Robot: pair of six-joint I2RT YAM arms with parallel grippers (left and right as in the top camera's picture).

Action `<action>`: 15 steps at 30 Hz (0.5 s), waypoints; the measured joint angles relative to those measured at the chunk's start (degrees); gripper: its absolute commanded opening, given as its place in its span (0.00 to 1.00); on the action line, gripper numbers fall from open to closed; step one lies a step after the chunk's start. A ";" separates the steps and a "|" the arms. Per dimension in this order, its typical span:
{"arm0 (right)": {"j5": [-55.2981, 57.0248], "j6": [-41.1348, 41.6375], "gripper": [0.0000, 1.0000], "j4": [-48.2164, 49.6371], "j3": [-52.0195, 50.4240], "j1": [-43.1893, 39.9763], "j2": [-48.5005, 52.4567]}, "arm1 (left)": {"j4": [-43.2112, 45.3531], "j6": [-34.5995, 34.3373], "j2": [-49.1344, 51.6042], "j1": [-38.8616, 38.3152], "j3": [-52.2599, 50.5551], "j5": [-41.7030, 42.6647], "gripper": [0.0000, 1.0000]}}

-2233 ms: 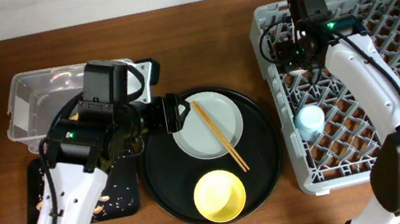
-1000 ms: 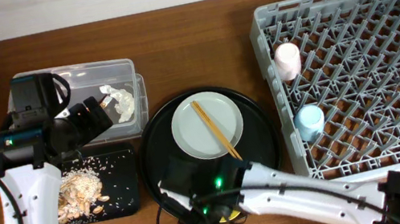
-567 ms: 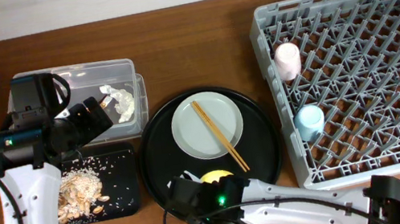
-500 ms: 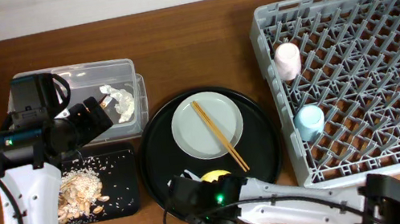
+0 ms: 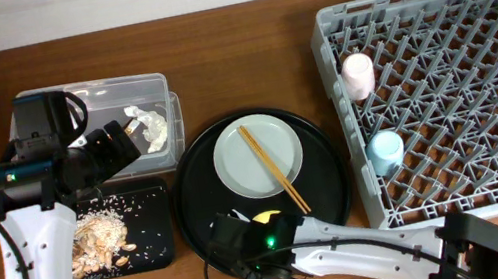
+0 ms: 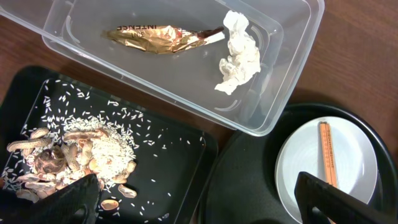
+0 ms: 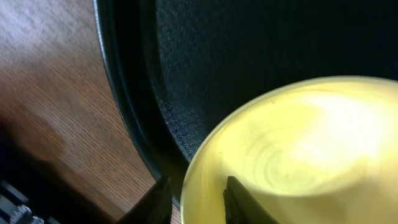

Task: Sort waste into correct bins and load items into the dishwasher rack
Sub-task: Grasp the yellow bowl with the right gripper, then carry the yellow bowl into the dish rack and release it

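The yellow bowl (image 5: 270,219) sits at the front of the round black tray (image 5: 201,188), mostly hidden under my right arm. My right gripper (image 7: 193,200) straddles the bowl's (image 7: 292,155) rim, one finger inside and one outside. A thin dark gap shows beside the outer finger. My left gripper (image 6: 199,194) hangs wide open and empty above the clear tub (image 5: 89,93) and the black tray (image 5: 151,232). The tissue (image 6: 239,59) and gold wrapper (image 6: 155,38) lie in the tub. Food scraps (image 6: 68,149) lie on the black tray. The chopsticks (image 5: 273,171) rest across the plate (image 5: 238,167).
The grey dishwasher rack (image 5: 335,95) fills the right side. A pink cup (image 5: 357,74) and a light-blue cup (image 5: 387,150) stand at its left edge. Bare wooden table lies in front of the round tray, under my right arm.
My right arm came from the rack to the bowl, and its jaws have narrowed around the rim. My left arm pulled back from the round tray, then stayed still.
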 measured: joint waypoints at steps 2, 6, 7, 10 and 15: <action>-0.15 -0.09 0.29 0.17 0.00 -0.04 0.39 | 0.00 0.00 0.00 0.00 0.00 0.00 0.99; -0.44 0.24 0.04 0.22 0.00 -0.07 0.79 | 0.00 0.00 0.00 0.00 0.00 0.00 0.99; -0.57 -0.11 0.04 0.20 0.00 -0.07 0.79 | 0.02 0.00 0.00 0.00 0.00 0.00 0.99; 0.13 -0.28 0.04 -5.16 3.23 -0.24 0.85 | -0.04 0.00 0.00 0.00 -0.02 0.00 0.99; -0.55 -2.49 0.04 -15.39 19.85 -2.03 -0.17 | 0.02 0.00 0.00 0.00 -0.02 -0.02 0.99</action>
